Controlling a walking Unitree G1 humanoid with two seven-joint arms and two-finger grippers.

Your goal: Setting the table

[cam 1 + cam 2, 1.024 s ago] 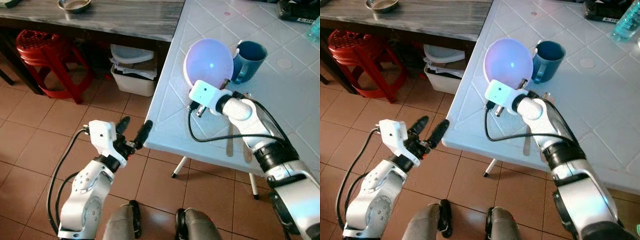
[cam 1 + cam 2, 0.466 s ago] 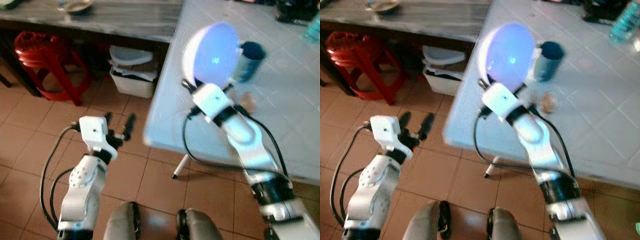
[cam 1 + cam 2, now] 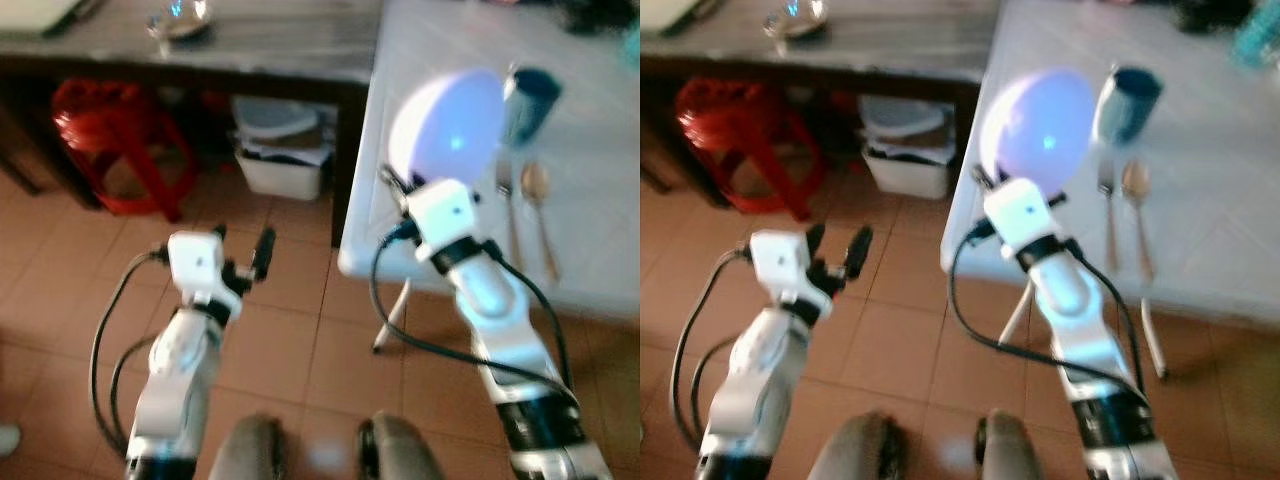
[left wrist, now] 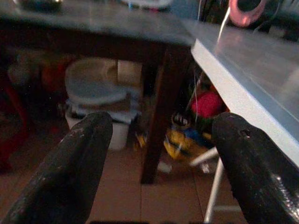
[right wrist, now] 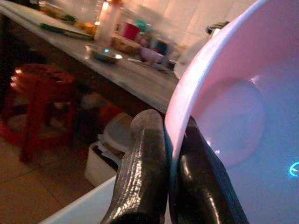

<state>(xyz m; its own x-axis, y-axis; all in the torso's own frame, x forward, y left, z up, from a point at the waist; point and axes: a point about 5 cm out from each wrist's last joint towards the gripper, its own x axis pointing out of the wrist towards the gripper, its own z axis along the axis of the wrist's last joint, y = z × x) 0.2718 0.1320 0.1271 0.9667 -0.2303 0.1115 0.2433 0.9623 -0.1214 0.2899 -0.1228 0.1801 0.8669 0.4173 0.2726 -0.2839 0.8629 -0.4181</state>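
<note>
The right gripper (image 5: 170, 186) stays clamped on the bowl (image 3: 447, 127) rim, now lifted off the white table (image 3: 590, 200) near its corner. Beside it, what looks like a spoon (image 3: 537, 185) lies uncovered. The left gripper (image 4: 159, 154) hangs spread open, empty.

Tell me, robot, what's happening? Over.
Right end effector shut on bowl rim, held above table corner. Left end effector open, empty. Mug, spoon nearby.

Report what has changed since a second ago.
The right gripper has lifted the bowl off the white table, tipping it upright, jaws pinching its rim. The camera shifted too. The mug, fork and spoon stay put; the left gripper stays open and empty.
</note>
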